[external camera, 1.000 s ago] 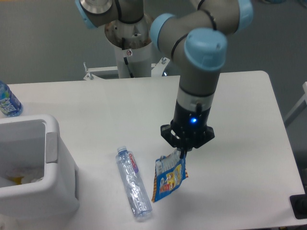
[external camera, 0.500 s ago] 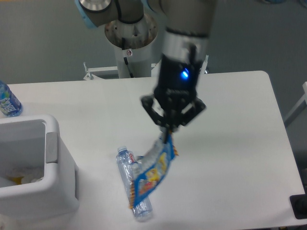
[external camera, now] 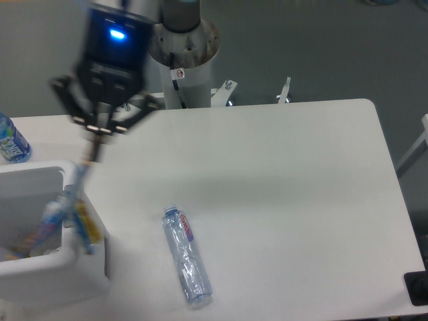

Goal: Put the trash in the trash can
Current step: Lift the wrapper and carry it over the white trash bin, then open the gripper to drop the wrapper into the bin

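No label reads clearly. The gripper (external camera: 93,144), fingers clamped on the wrapper (external camera: 67,217), has swung from mid-table to above the bin (external camera: 80,281); the crushed bottle (external camera: 186,257) lies well off to their side.

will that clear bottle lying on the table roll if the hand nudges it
Probably: the clear bottle lies on its side on the bare table, so a sideways push could roll it. It looks empty and slightly crushed, so likely light and prone to wobble.

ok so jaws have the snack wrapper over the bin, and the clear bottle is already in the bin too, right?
Not quite. The gripper does hold the snack wrapper hanging over the right wall of the white bin, but the clear bottle is not in the bin. The camera view shows it lying on the table, to the right of the bin.
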You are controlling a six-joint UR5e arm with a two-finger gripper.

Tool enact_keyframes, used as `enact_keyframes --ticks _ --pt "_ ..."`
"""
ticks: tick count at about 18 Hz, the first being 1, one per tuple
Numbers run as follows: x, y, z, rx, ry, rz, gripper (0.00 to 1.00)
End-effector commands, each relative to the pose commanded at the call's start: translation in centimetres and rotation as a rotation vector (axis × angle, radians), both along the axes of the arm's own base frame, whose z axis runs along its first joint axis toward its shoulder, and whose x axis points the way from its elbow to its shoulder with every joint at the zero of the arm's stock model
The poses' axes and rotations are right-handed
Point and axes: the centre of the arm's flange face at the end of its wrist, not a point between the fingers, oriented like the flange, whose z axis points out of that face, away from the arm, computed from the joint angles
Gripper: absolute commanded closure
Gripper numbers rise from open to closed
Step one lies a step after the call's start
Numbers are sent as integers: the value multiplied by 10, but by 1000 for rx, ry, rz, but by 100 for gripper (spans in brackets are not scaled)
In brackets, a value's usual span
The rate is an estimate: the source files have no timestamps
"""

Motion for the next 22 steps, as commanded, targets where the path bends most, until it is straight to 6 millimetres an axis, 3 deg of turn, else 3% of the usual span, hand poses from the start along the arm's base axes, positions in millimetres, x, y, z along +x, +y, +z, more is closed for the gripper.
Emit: enact_keyframes --ticks 2,6,10,11,14,15,16,17,22 --pt "20 7 -14 -22 -13 -37 100" --pt "36 32 -64 -103 -56 -80 100" --pt "28 47 -96 -148 -69 -86 100" --pt "27 49 -99 -151 -67 -87 96" --pt "23 57 -114 -169 -65 -102 76" --pt "22 58 -116 -170 -59 -110 58" --pt "21 58 -117 -169 -43 -127 18" --pt "18 59 -120 -173 -30 -140 0" --pt "-15 49 -117 -173 -47 -71 0"
